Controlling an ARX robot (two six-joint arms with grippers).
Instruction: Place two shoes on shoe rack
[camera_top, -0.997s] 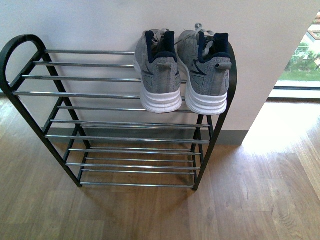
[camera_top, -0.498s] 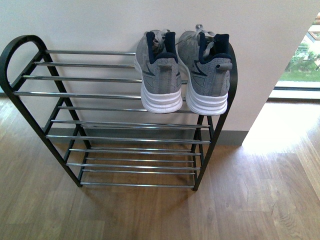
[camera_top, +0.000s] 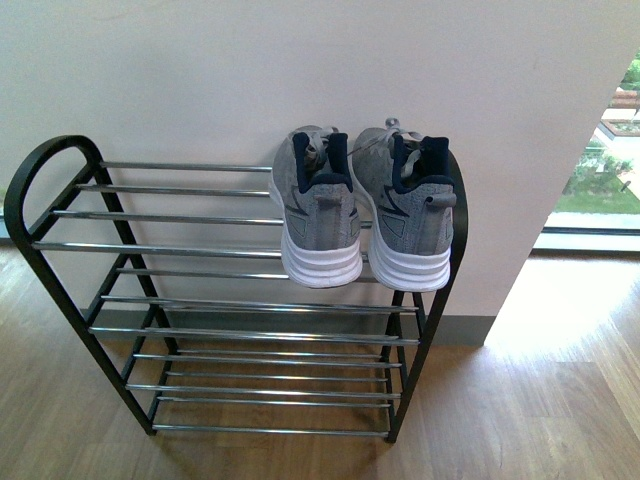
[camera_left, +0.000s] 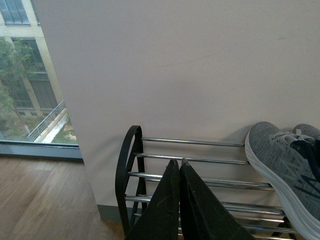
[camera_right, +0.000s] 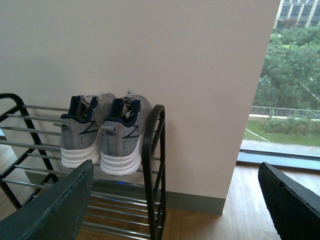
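Two grey knit shoes with white soles sit side by side on the top tier of the shoe rack (camera_top: 60, 195), heels toward me: the left shoe (camera_top: 318, 215) and the right shoe (camera_top: 410, 215). Both shoes (camera_right: 100, 135) also show in the right wrist view, at the rack's right end (camera_right: 152, 165). My left gripper (camera_left: 178, 162) is shut with nothing in it, in front of the rack's left part (camera_left: 127, 175); one shoe (camera_left: 285, 165) lies off to its side. My right gripper (camera_right: 175, 172) is open and empty, held back from the rack. Neither arm shows in the front view.
The rack stands against a pale wall (camera_top: 300, 70) on a wooden floor (camera_top: 540, 400). A floor-level window (camera_top: 600, 190) opens to the right of the wall. The two lower tiers (camera_top: 270, 365) hold nothing.
The rack and shoes sit lower and slightly smaller in the front view than before, so the camera has shifted. The shoes keep their place on the top tier.
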